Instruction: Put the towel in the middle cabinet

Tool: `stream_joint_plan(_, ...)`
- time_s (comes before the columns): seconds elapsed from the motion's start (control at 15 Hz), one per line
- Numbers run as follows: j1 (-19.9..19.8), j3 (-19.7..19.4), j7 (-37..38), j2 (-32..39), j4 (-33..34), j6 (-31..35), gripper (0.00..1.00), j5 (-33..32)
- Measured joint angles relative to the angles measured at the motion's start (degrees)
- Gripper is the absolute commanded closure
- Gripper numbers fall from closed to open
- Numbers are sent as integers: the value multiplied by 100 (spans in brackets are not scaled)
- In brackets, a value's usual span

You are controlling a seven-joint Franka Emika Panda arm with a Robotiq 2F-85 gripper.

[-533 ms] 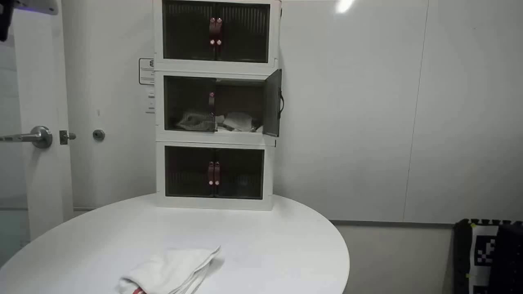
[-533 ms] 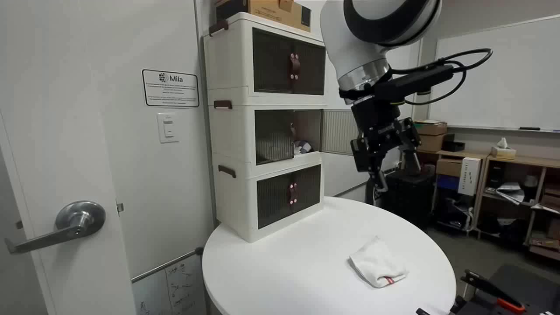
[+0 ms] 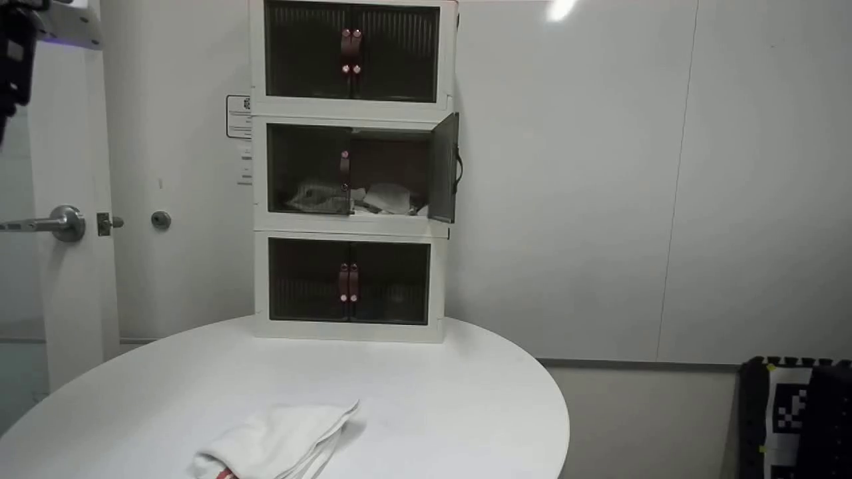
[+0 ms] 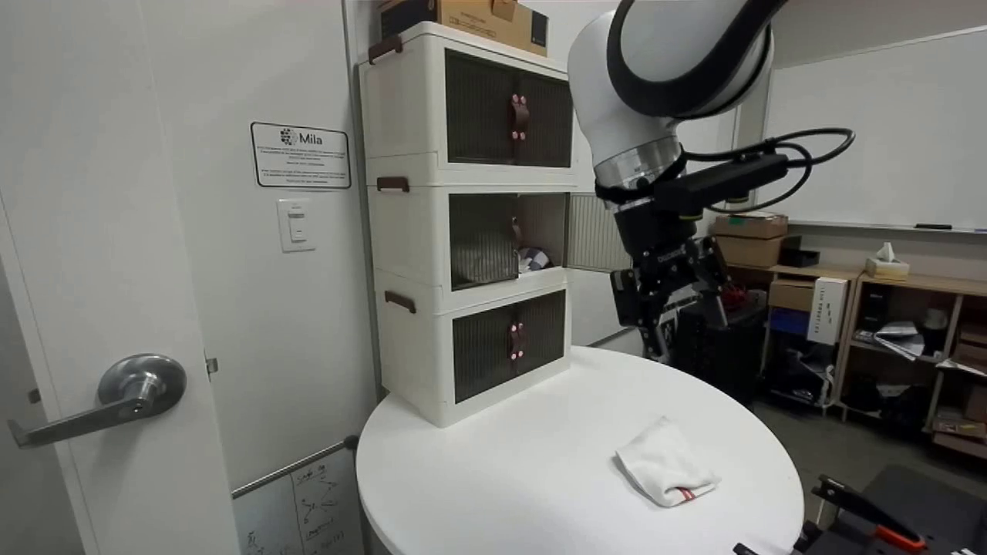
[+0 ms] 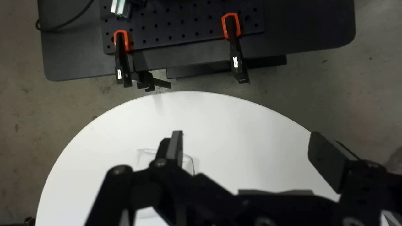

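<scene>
In an exterior view, a white towel (image 4: 665, 462) lies folded on the right side of the round white table (image 4: 493, 478), slightly rumpled, its layers showing along one edge and red stripes at its near corner. The gripper (image 5: 246, 138) hangs higher up, its fingers (image 5: 174, 145) spread well apart. Farther off stands the middle cabinet (image 4: 409, 231), its right door (image 3: 444, 169) open. At left, a wall sign (image 4: 301, 166) reads "Mila"; its smaller print and the handwriting on a whiteboard (image 4: 277, 512) below cannot be read.

White door (image 4: 100, 247), lever handle (image 4: 141, 387); "Mila" wall sign (image 4: 301, 156); whiteboard (image 4: 887, 146); tissue box (image 4: 887, 270) atop wooden shelving (image 4: 948, 286); round white table (image 4: 532, 478); grey floor (image 5: 351, 91).
</scene>
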Motion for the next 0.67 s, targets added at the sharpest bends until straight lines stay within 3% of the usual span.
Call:
stream_joint_plan(0.33,-247,-320,4,699,-771,1785,0,-569)
stream_joint_plan(0.67,-769,-815,83,1843,-1032,3146,0,-1789)
